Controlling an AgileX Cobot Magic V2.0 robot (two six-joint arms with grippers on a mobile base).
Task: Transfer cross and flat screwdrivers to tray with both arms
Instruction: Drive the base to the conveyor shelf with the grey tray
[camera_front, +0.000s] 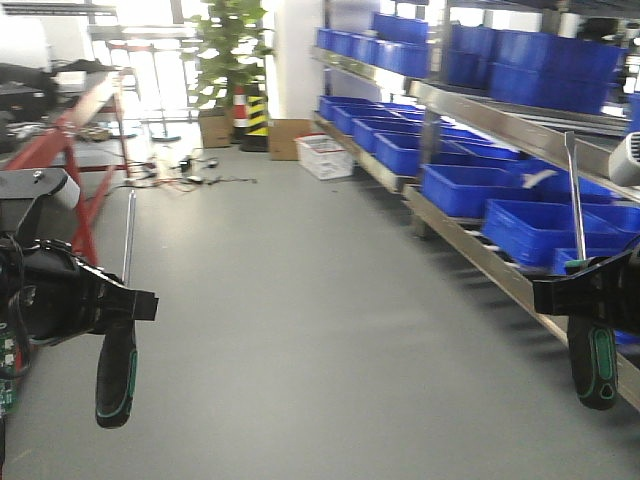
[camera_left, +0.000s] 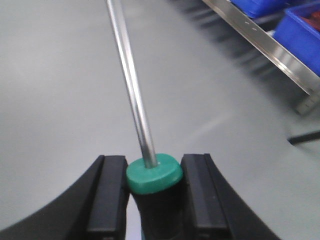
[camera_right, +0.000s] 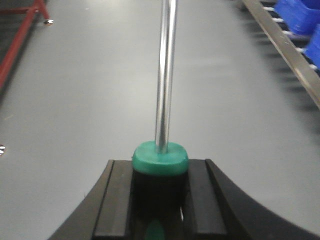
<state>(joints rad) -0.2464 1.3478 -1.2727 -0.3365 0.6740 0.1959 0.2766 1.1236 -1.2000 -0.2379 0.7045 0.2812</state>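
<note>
My left gripper (camera_front: 125, 305) is shut on a screwdriver (camera_front: 116, 375) with a black and green handle. Its steel shaft (camera_front: 128, 235) points up. In the left wrist view the jaws clamp the handle just below its green collar (camera_left: 153, 173). My right gripper (camera_front: 590, 290) is shut on a second, like screwdriver (camera_front: 594, 368), shaft (camera_front: 575, 195) up. In the right wrist view the jaws clamp its handle below the green collar (camera_right: 160, 157). Both tools hang in the air above the grey floor. The tips are too small to tell cross from flat. The tray is out of view.
A steel shelf rack (camera_front: 480, 240) with several blue bins (camera_front: 470, 185) runs along the right. A red-framed stand (camera_front: 60, 150) is at the left. A white crate (camera_front: 322, 155), cardboard box (camera_front: 290, 138), striped cone (camera_front: 256, 118), plant (camera_front: 225, 50) and floor cables (camera_front: 200, 170) are at the back.
</note>
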